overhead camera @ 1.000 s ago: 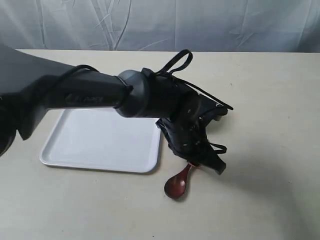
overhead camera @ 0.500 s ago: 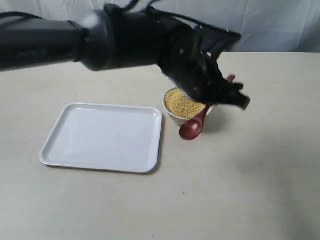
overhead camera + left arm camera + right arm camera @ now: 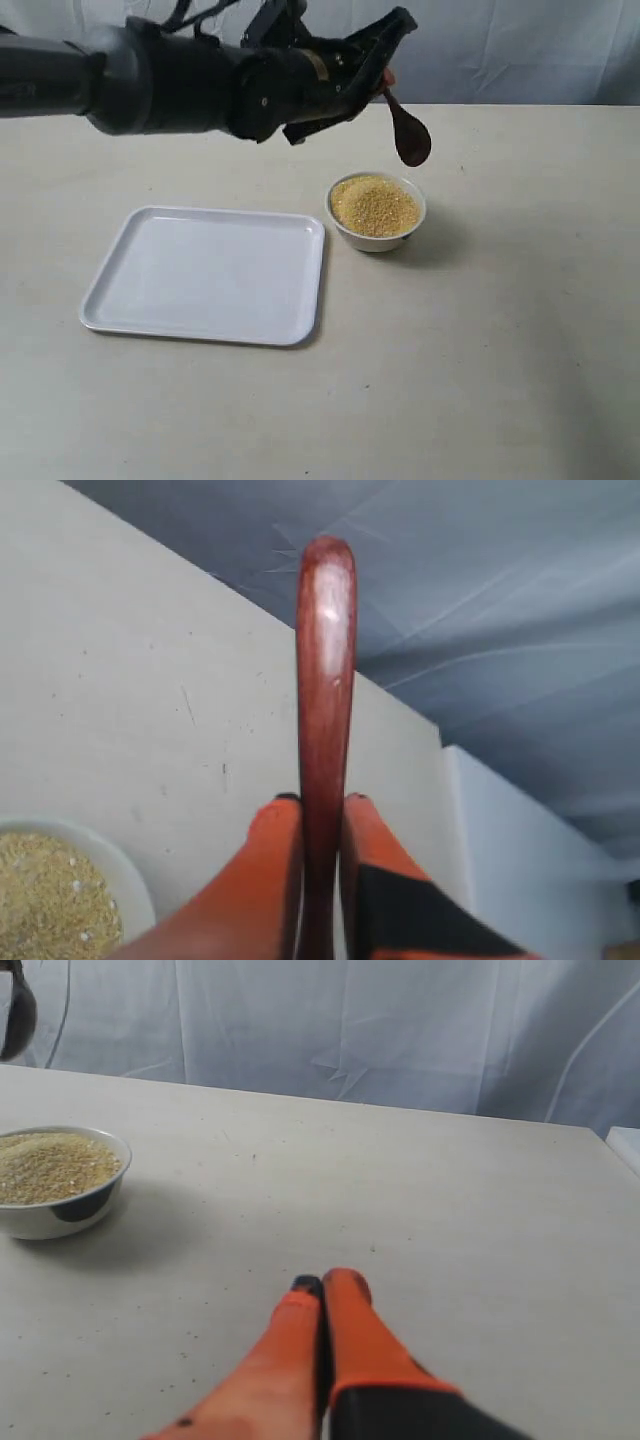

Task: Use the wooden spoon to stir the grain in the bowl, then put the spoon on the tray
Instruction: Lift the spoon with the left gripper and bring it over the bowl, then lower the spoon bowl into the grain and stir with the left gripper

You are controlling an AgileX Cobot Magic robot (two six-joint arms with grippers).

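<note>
Pre-stir: left hand clamped on spoon handle, scoop end in air above bowl of grain, right hand closed, empty; next up, lower scoop end into grain without spilling.

Test setup, cloth backdrop, plain tabletop

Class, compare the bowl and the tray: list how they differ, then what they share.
The bowl is round and deep; the tray is rectangular and flat with a low rim. The tray is far larger than the bowl. The bowl holds grain; the tray holds nothing. Both are white and rest on the table.
</note>
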